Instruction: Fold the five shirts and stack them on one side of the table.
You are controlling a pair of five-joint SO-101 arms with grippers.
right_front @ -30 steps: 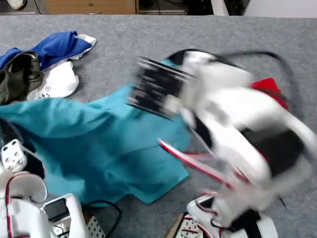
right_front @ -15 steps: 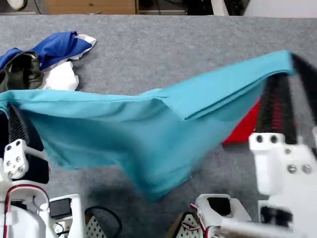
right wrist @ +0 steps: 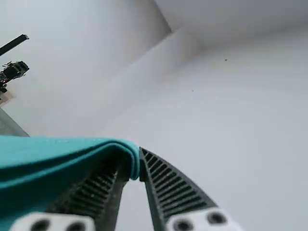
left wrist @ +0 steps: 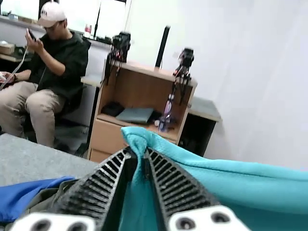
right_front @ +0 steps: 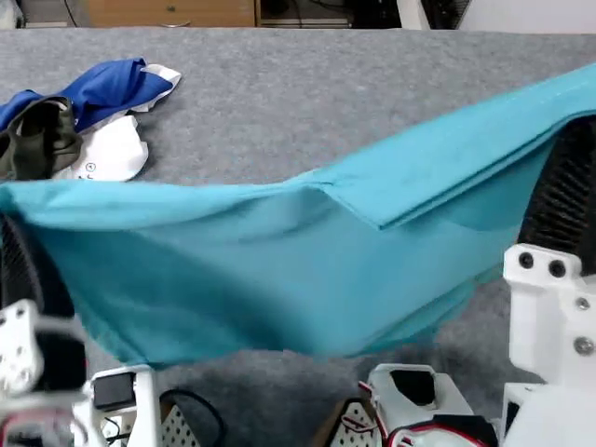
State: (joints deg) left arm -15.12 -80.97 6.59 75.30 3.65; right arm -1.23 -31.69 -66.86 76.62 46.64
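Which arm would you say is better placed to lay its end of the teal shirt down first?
Probably right: the right gripper holds its end of the shirt well away from the pile, whereas the left gripper holds its end close beside that pile.

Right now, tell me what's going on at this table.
The two arms hold a teal shirt stretched out between them, up off the grey table. The left gripper is clamped on one edge of it and the right gripper on the opposite edge. A blue shirt, a white shirt and a dark olive garment lie bunched together, unfolded, at the far left of the table.
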